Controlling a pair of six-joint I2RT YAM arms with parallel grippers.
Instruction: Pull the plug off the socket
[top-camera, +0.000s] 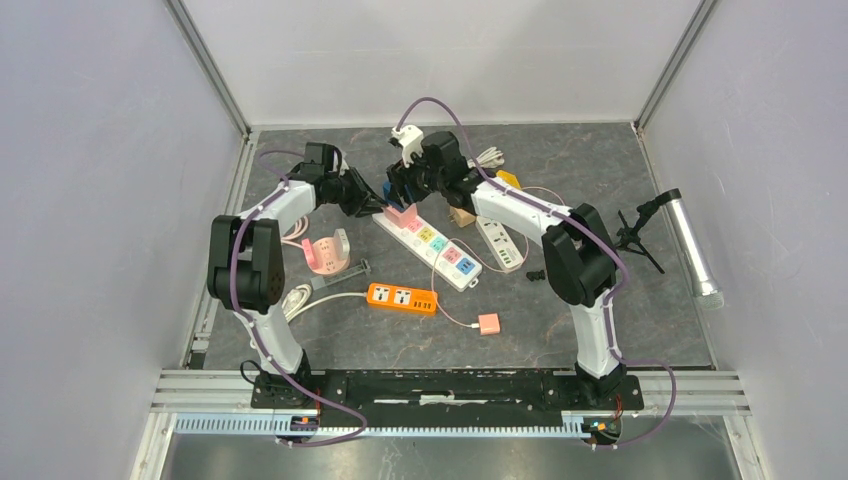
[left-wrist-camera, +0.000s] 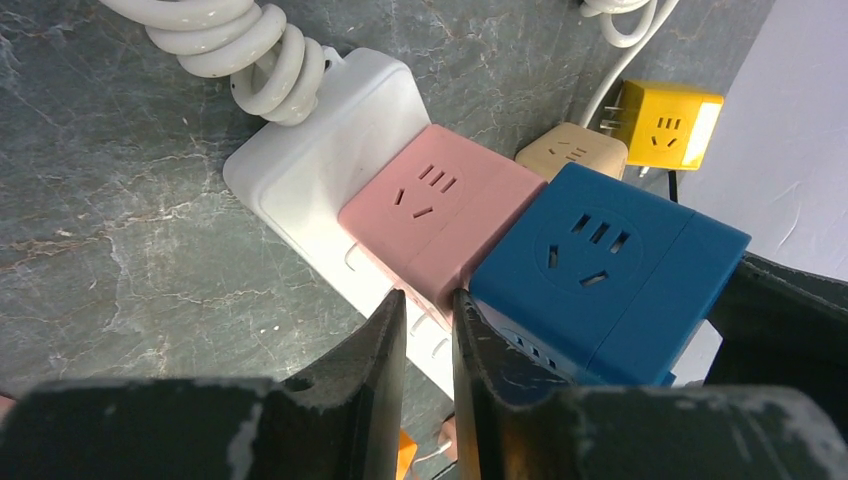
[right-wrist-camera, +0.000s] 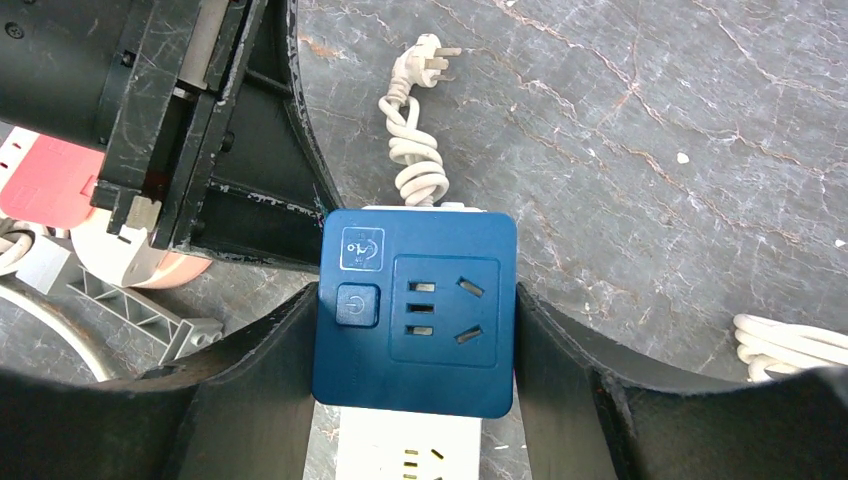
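left pincer (left-wrist-camera: 428, 298): fingers squeezed almost together, just a sliver of a gap and nothing in it. The tips are down at the edge of the long white plastic power strip (left-wrist-camera: 300, 170), right next to the pink cube adapter (left-wrist-camera: 440, 215)
pink cube adapter: sitting on the strip near the end where the coiled white cord (left-wrist-camera: 240, 50) comes out
blue cube adapter plug (right-wrist-camera: 415, 312): this is the one to pull. It's over the strip right beside the pink cube, pretty much touching it. From the left wrist view it looks tipped a bit, but honestly can't tell if its pins are in the socket or out
right pincer (right-wrist-camera: 417, 290): clamped on the blue cube, one finger flat against each side, jaws held wide by the cube itself
yellow cube adapter (left-wrist-camera: 665, 125): on the table beyond the blue one, with a beige cube (left-wrist-camera: 572, 152) just beside it
shiny metal cylinder (top-camera: 693, 250): way over at the right edge of the table, well apart from everything else
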